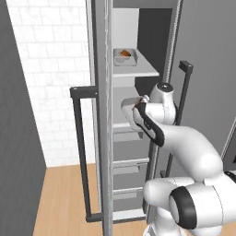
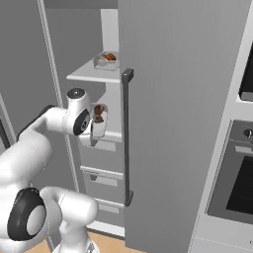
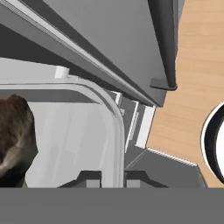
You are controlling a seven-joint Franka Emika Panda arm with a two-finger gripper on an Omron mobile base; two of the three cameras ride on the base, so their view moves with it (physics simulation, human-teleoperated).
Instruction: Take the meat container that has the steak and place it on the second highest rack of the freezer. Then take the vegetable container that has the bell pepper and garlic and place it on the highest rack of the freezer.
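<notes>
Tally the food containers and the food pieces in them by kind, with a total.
Containers: 2, the meat container held in the pincer and the vegetable container on the highest rack.
Steak: 1
Bell pepper: 1
Garlic: 1
Total: 5

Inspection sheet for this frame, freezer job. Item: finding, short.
Surface: freezer open, upper white shelf above three grey drawers.
Job's things: vegetable container sits on the upper shelf; meat container with steak tilted on edge, at lower shelf height.
Clutter: nothing seen.
Grippers: tool shut on the meat container's rim.
Cables: nothing seen.
Surroundings: black-glass oven right, white brick wall left, wood floor.
</notes>
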